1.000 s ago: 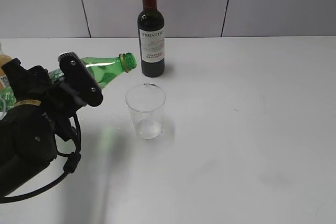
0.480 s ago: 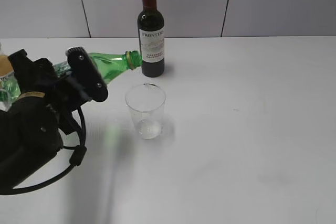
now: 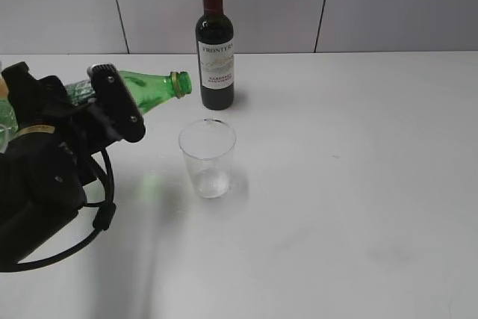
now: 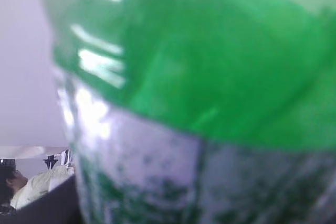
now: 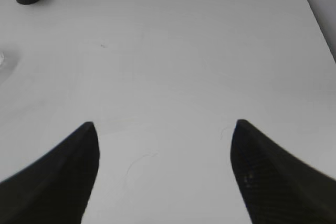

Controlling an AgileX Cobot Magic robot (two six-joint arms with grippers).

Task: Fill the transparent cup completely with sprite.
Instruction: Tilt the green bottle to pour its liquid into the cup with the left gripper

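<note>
Green bottle (image 3: 153, 87) neck left of clear tapered cup (image 3: 207, 157).

1. A big black robot arm (image 3: 52, 177) is on the left side of the white table (image 3: 336, 184).
2. The left gripper (image 3: 112, 106) holds a green bottle (image 3: 149, 89) lying almost flat, with its open mouth pointing right.
3. The bottle mouth is up high, a little to the left of the clear cup (image 3: 207, 158).
4. The cup stands upright and looks almost empty.
5. A dark wine bottle (image 3: 214, 50) with a red cap stands behind the cup, near the wall.
6. A green glow lies on the table beside the cup.
</note>
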